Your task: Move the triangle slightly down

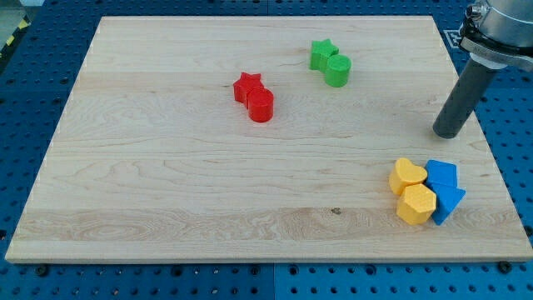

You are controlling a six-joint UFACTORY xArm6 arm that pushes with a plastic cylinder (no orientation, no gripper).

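Note:
A blue triangle (449, 202) lies at the view's lower right of the wooden board (166, 183), touching a blue block (441, 174) above it and a yellow hexagon (415, 204) to its left. A yellow heart (406, 175) sits just above the hexagon. My tip (445, 133) rests on the board above this cluster, apart from it, roughly over the blue block.
A red star (247, 86) touches a red cylinder (261, 106) near the board's upper middle. A green star (321, 54) touches a green cylinder (337, 70) to their upper right. The board's right edge runs close to the blue blocks.

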